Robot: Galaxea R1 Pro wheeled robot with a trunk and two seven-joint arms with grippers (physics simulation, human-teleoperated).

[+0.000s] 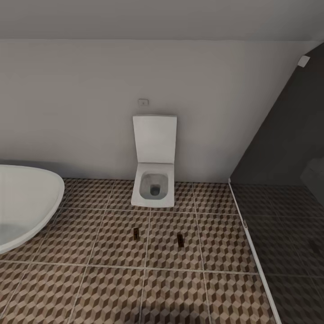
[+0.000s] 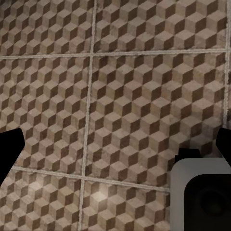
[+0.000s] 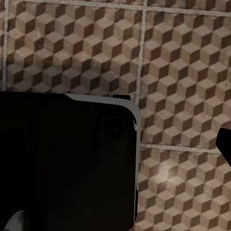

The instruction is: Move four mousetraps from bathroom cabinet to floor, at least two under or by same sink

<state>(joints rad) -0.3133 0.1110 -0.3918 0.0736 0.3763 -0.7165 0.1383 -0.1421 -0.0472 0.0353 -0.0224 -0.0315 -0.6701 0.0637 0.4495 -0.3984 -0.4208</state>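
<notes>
You've got two mousetraps (image 1: 136, 232) (image 1: 180, 240) down on the bathroom floor (image 1: 171, 288), near the toilet (image 1: 154, 180). I'd say two are left, and none sits by a sink yet. Cabinet's elsewhere. Can't tell either gripper's opening; nothing visibly held.

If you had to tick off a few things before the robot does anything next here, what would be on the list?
1. Mousetraps already down: two mousetraps lie on the bathroom floor: ok.
2. Same surface: both on patterned tiles: ok.
3. All four placed: not ok, two seen.
4. Near a sink: they lie before the toilet; sink: cannot tell.
5. Left gripper empty: ok, only tiles between its fingers.
6. Right gripper: cannot tell.
</notes>
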